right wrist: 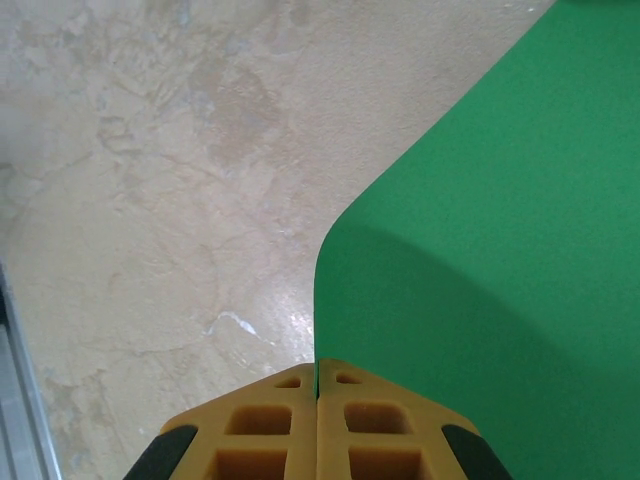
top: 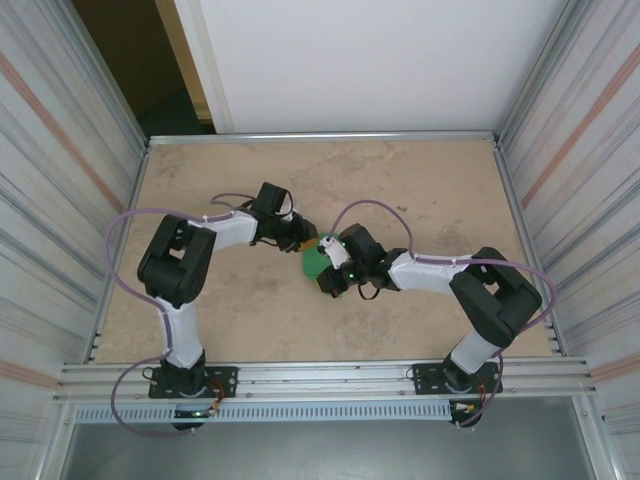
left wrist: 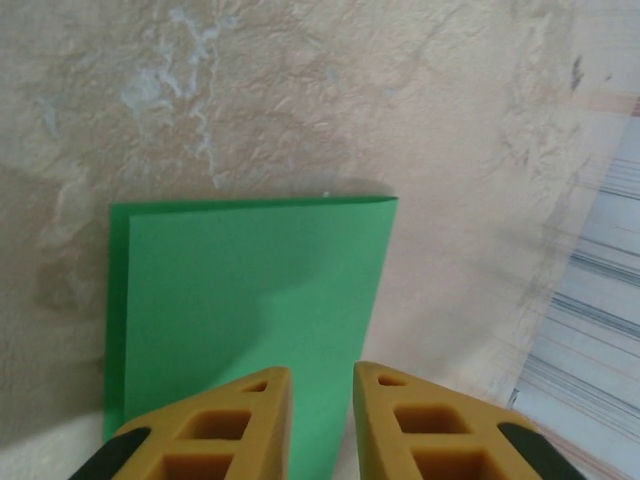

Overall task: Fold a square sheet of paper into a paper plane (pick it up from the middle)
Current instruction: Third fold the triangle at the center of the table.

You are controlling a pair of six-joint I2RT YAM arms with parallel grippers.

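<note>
Right hand on curved green paper

Bright green square sheet of paper: thin, smooth, matt. Beige mottled worktop: rough, wrinkled. Right end effector: yellow matt plastic.

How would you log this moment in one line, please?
phase: mid-fold | right gripper: shut on green paper edge, sheet bowed | left gripper: open over the paper, layers doubled

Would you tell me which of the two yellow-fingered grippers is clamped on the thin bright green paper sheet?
The right gripper: its fingers are shut on the green paper sheet, whereas the left gripper hovers open over it.
</note>
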